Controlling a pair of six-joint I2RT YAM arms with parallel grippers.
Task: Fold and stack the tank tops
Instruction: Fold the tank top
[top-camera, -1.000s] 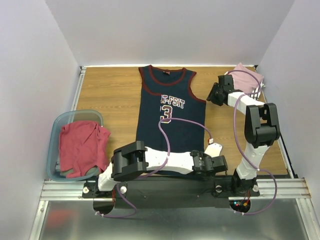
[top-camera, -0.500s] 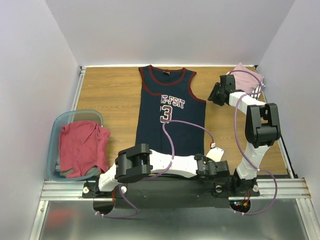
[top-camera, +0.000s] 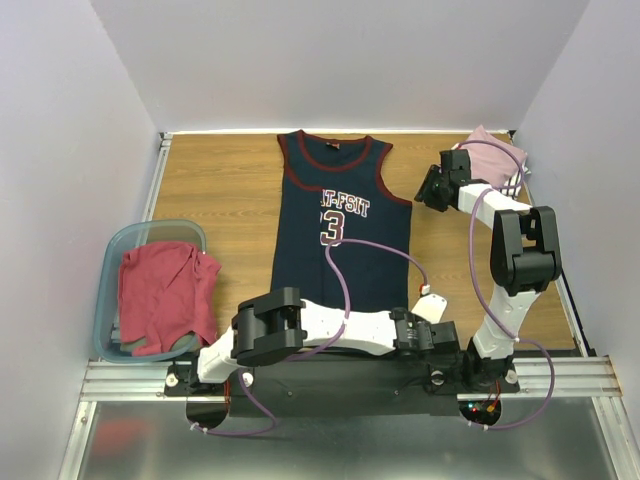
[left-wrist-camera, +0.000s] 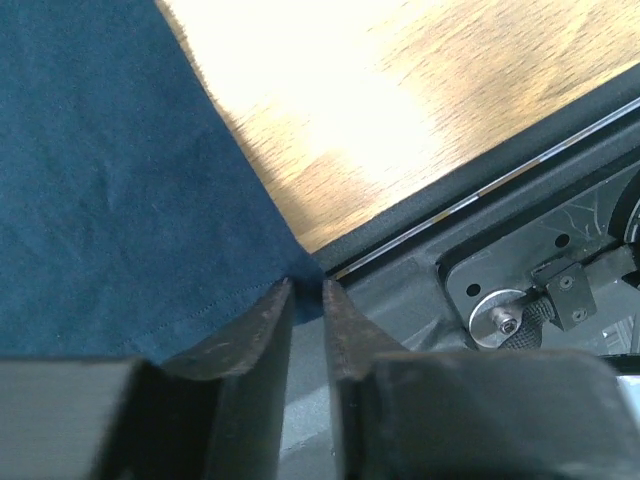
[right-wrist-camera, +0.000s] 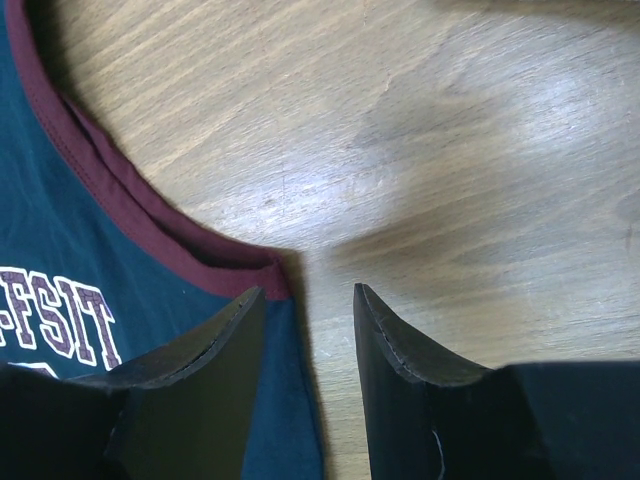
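from above, the navy jersey tank top with maroon trim and a white-outlined "3" (top-camera: 340, 235) lies flat on the wooden bench (top-camera: 220, 190), its long axis running away from the arm bases, neck far and hem near. the left gripper (top-camera: 438, 338) sits at the near right hem corner and the right gripper (top-camera: 428, 190) at the right armhole, so both work the same side edge. bare wood lies to the jersey's left, before the translucent teal plastic tub (top-camera: 112, 262) holding red cloth tops (top-camera: 165, 295); a dusty pink tank top (top-camera: 492, 150) lies at the far right corner. in the left wrist view the jaws are narrow, the hem corner at their tips by the bench's black edge strip (left-wrist-camera: 420, 235); a grip cannot be confirmed. in the right wrist view the jaws stand apart, straddling the jersey's edge below the maroon armhole trim (right-wrist-camera: 150, 225), one over cloth, one over wood.
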